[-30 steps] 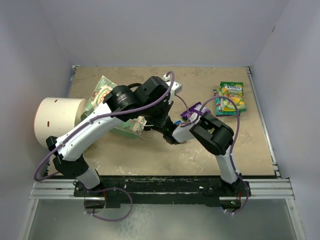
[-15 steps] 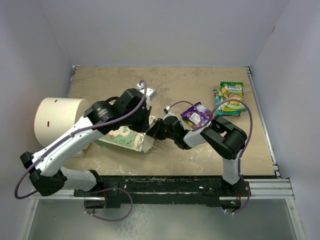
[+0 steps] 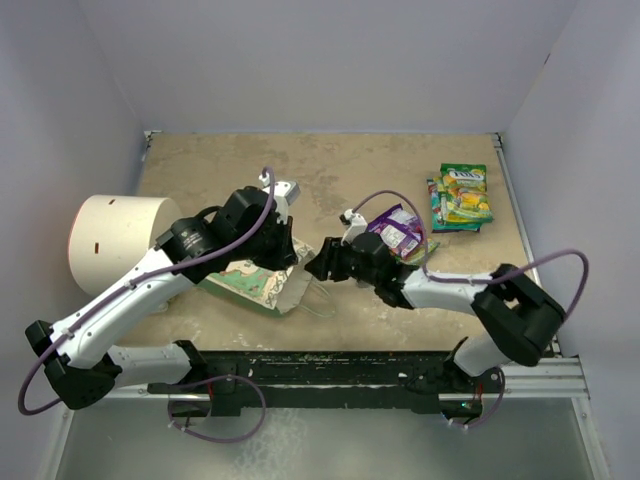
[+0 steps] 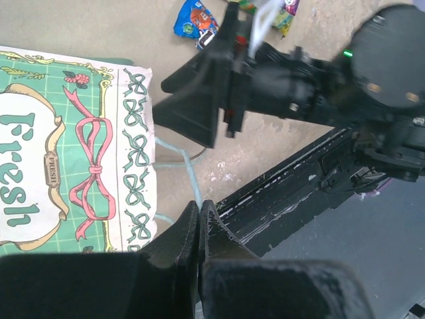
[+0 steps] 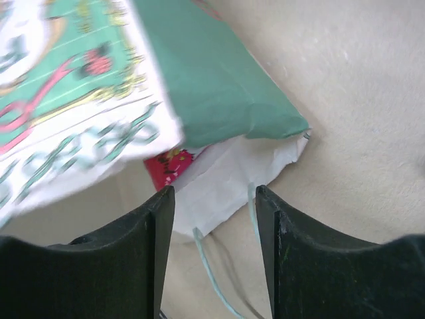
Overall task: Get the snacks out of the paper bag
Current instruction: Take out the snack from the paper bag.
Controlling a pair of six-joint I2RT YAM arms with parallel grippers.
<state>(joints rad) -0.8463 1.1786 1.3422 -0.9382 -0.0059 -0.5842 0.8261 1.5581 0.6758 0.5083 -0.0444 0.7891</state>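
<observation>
The right gripper (image 5: 214, 196), spread wide, should pinch the light, slippery red packet (image 5: 166, 167) by its edge inside the flimsy paper bag (image 5: 226, 100); the left gripper (image 4: 199, 212) is closed.

The paper bag (image 4: 66, 153) is showing a cream front printed with a green grid, pink ribbon bows and green lettering; its side is showing mint green. A red packet (image 5: 165, 167) is showing at its mouth. The purple packet (image 3: 398, 230) and the green-yellow packets (image 3: 462, 195) are contrasting with the mottled beige desk (image 3: 400, 165).

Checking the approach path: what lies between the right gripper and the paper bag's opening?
Only string handles on bare table separate the right gripper from the paper bag, per the right wrist view.
</observation>
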